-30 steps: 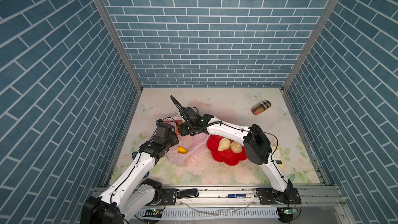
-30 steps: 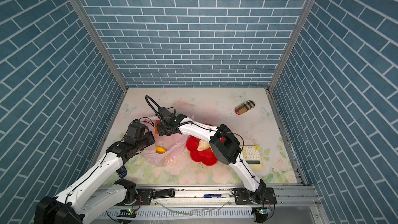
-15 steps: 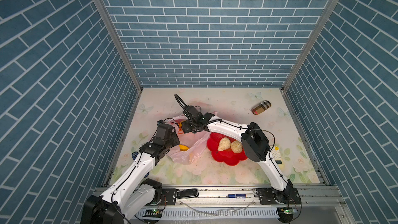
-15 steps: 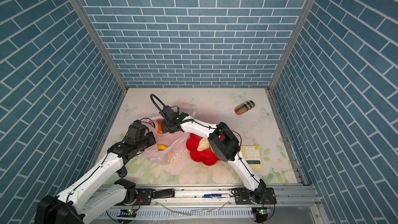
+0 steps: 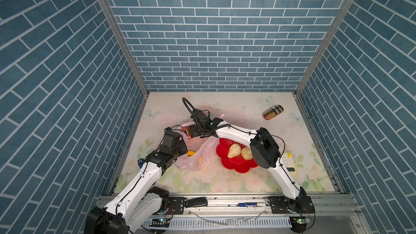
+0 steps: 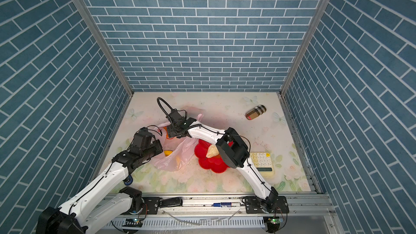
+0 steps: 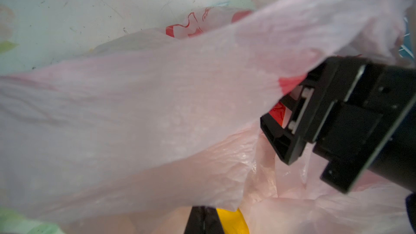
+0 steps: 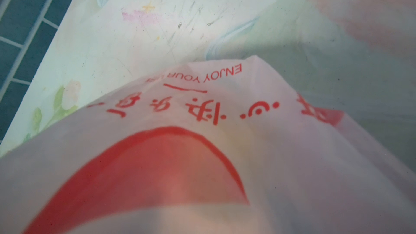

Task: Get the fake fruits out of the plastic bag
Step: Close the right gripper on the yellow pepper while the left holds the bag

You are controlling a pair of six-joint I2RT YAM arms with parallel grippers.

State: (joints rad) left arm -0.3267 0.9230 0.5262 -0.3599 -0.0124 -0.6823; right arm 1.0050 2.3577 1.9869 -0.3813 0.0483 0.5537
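Pink bag (image 5: 203,153) lies beside the dish (image 5: 237,167), yellow fruit (image 5: 191,153) inside, two cream fruits (image 5: 234,150) in the dish. My left pincer (image 7: 203,221) clamps the bag; my right pincer (image 7: 279,119), plastic-draped, I cannot read. Snagged plastic could drag the bag, spilling fruit.

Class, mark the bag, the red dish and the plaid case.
bag (image 5: 207,151), a top view, crumpled lower body
red dish (image 5: 236,165), a top view, bare front part
plaid case (image 5: 273,112), a top view, middle
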